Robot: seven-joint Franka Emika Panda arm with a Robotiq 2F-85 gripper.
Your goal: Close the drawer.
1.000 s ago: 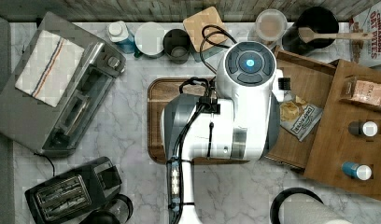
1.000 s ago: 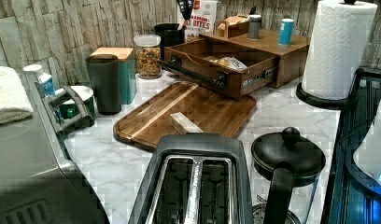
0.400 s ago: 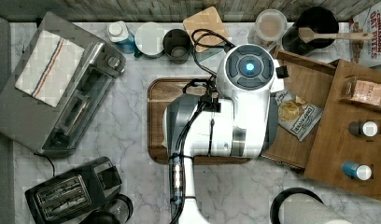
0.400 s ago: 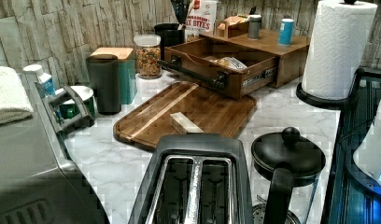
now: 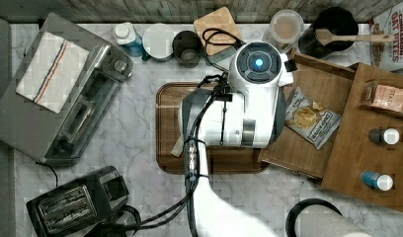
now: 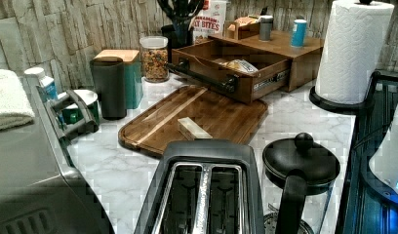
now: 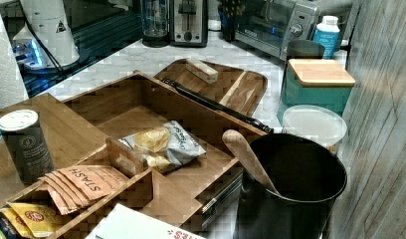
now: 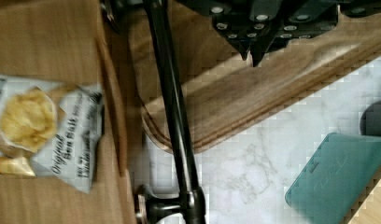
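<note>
1. The drawer (image 6: 238, 68) sticks out of its wooden cabinet (image 6: 285, 46), wide open.
2. The gripper (image 8: 250, 53) is pinched closed, holding nothing, well above the black handle (image 8: 172, 112).
3. The drawer looks stiff and fairly light; pushing the handle should slide it in.

Dim, blocky frames; wrist view blurred

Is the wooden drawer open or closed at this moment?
Open. The drawer stands pulled out from the cabinet, its inside uncovered with a chip bag lying in it, and its black handle bar reaches over the tray.
</note>
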